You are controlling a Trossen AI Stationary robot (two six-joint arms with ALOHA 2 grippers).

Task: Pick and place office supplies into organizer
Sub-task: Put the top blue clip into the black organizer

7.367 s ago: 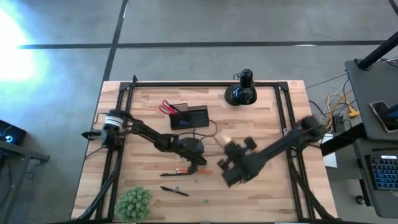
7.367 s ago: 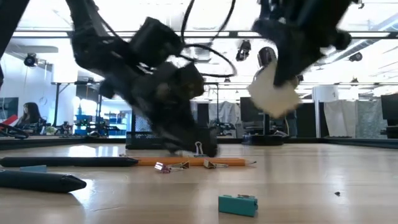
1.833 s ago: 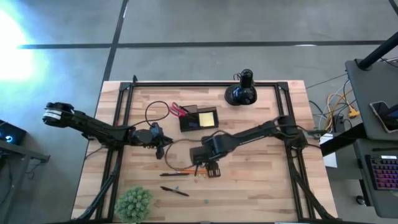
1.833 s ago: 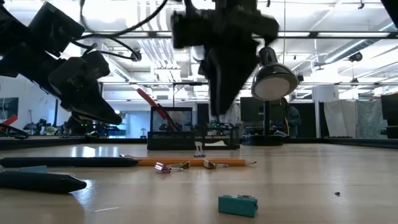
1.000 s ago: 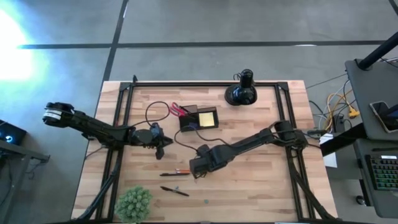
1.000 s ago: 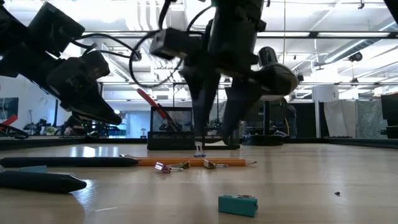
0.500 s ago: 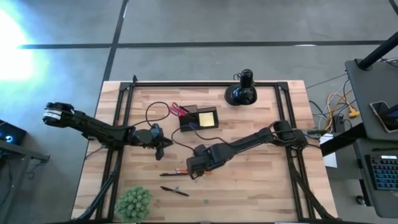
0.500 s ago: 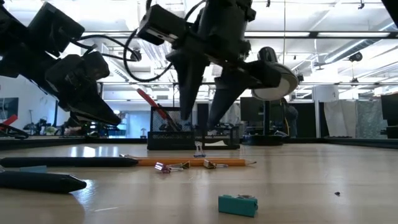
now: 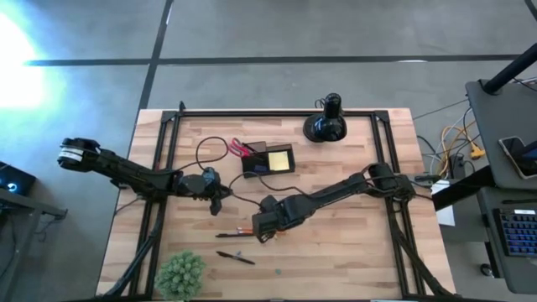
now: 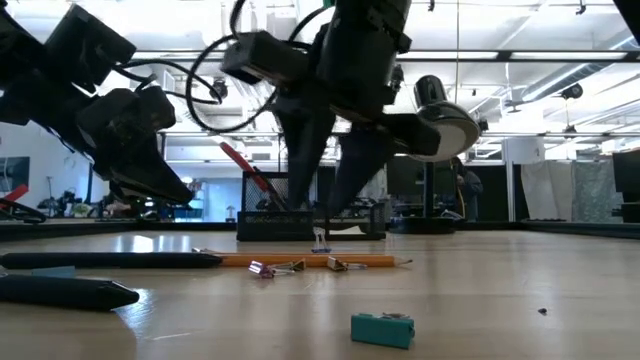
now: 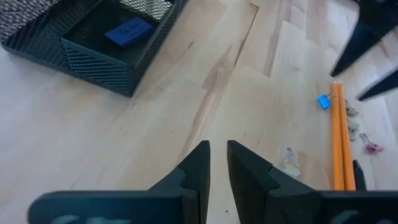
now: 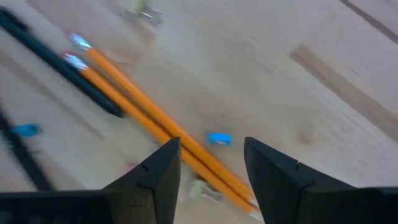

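Two orange pencils (image 12: 149, 115) lie side by side on the table near its middle, also seen in the low view (image 10: 300, 261). My right gripper (image 12: 211, 155) hangs open just above them, pointing steeply down, one finger on each side and clear of them (image 10: 325, 215). A small blue piece (image 12: 217, 138) lies against the pencils. The organizer (image 9: 268, 159) stands farther back and holds a yellow sticky pad (image 9: 279, 158) and red scissors (image 9: 237, 148). My left gripper (image 11: 217, 152) waits at the left (image 9: 220, 193), off the table, with only a narrow slit between its fingers and nothing in it.
A black pen (image 9: 235, 257) and the green plant ball (image 9: 180, 273) lie near the front left. A teal piece (image 10: 383, 328) and small clips (image 10: 265, 268) lie near the pencils. A black knobbed object (image 9: 325, 126) stands at the back. A cable (image 9: 210, 151) loops left of the organizer.
My right gripper has moved over the pencils, turned and opened partway. The yellow sticky pad has been put into the organizer.
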